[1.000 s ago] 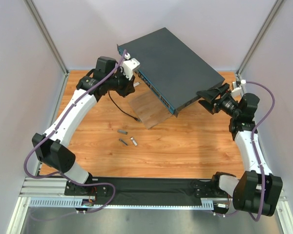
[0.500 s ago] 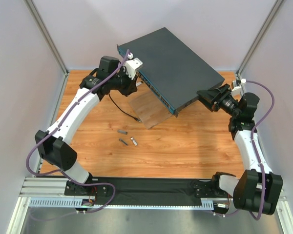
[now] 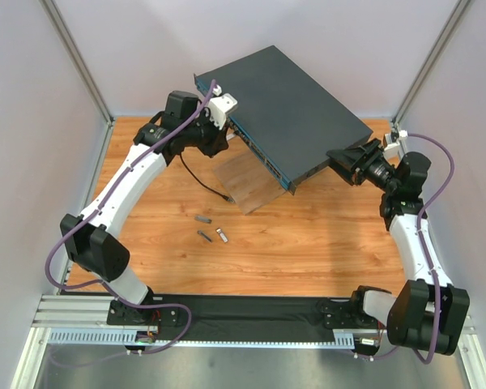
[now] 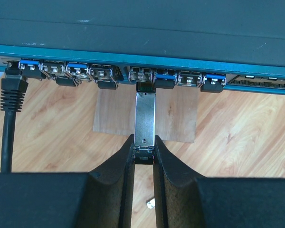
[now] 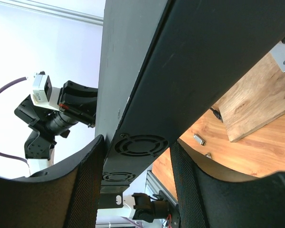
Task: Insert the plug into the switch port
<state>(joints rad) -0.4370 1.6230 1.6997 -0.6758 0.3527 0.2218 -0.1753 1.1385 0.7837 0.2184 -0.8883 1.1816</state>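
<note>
Pinching the metal plug (image 4: 145, 114) by its tail in my left gripper (image 4: 144, 143), I hold it square to a port (image 4: 141, 76) while my right gripper (image 5: 137, 143) clamps the switch (image 3: 287, 101) steady at its right end.

The switch (image 3: 287, 105) is dark grey on top, with a teal-blue front edge and bright blue tabs on several ports (image 4: 100, 73). The plug (image 4: 145, 116) is silver metal. A black cable (image 4: 8, 133) has a ribbed boot. The table (image 3: 324, 243) shows orange-brown wood grain; the board (image 3: 247, 182) is paler brown. The left arm (image 3: 128, 180) and right arm (image 3: 413, 243) are white with black joints.
</note>
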